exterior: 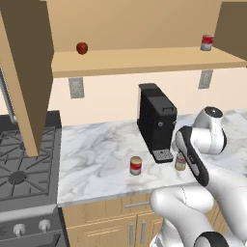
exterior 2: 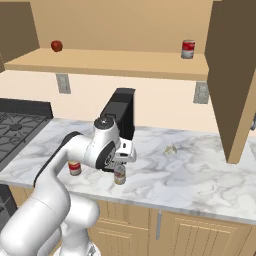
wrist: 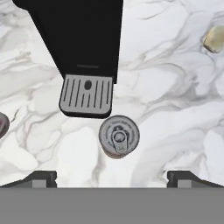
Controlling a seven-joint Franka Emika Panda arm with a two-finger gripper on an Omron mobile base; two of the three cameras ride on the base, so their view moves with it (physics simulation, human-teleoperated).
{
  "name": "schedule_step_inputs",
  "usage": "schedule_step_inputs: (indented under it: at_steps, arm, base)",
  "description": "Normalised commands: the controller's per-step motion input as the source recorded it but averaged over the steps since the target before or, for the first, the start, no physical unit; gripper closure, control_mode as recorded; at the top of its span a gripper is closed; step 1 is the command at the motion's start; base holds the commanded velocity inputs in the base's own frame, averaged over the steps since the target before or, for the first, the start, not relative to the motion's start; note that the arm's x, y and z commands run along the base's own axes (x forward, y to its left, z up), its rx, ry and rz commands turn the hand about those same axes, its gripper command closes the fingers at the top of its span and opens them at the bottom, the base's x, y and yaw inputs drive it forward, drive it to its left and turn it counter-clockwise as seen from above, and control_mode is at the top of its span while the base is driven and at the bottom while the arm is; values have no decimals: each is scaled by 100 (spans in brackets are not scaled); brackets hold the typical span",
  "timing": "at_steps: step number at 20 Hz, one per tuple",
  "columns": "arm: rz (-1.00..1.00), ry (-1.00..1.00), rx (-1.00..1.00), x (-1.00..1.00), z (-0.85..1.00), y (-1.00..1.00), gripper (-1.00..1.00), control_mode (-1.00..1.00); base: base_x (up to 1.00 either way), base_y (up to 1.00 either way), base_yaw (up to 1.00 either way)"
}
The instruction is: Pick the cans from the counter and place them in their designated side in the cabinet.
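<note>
Hovering above the counter (exterior 2: pixel 200 170), the gripper (wrist: pixel 112 177) has its jaws spread fully wide and holds nothing. Directly below, between the fingertips' line, stands the olive-label can (wrist: pixel 118 136), upright, just in front of the coffee machine's drip tray (wrist: pixel 86 95). Red-label can (exterior: pixel 136 165) stands apart on the stove side. Judgement: descend straight, keep the can centred, close below its rim; mind the near tray edge. Destination looks like the cabinet (exterior 2: pixel 125 64) shelf end holding the red-and-grey can (exterior 2: pixel 188 49), not the red ball (exterior 2: pixel 56 46) end.
</note>
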Motion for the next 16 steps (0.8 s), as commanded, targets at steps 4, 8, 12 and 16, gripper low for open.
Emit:
schedule_step_inputs:
  at_steps: [4, 8, 12, 16]
  arm:
    - [0, 1, 0, 14, -14, 0, -100, -100]
    - [-2, 4, 0, 9, -17, 0, -100, -100]
    - [-3, 6, 0, 7, -18, 0, -100, -100]
    - [-2, 3, 0, 5, -17, 0, -100, -100]
  base:
    - [0, 0, 0]
    - [0, 0, 0]
    - [0, 0, 0]
    - [0, 0, 0]
